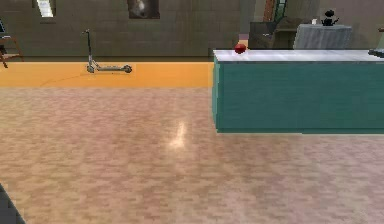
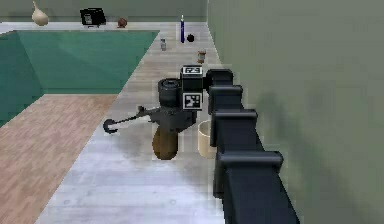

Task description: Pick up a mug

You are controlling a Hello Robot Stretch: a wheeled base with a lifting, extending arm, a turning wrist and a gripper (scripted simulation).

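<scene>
My arm [image 2: 245, 170] rises from the bottom edge of the arm side view, over a pale countertop [image 2: 110, 185]. Its two white marker squares [image 2: 192, 86] sit at the far end. Left of them is the gripper [image 2: 118, 123], its thin fingers pointing toward the counter's left edge. A beige cup-shaped vessel [image 2: 205, 138] stands on the counter right beside the arm. A brown rounded thing [image 2: 165, 144] stands just below the gripper's body. I cannot tell whether the gripper holds anything.
Farther along the counter stand a blue bottle [image 2: 181, 26], a dark ball [image 2: 190, 38] and two small jars [image 2: 163, 43]. A wall [image 2: 320, 90] runs close on the right. In the forward view a teal island [image 1: 300, 95] carries a small red thing [image 1: 241, 47]; a scooter [image 1: 100, 66] stands at the back left.
</scene>
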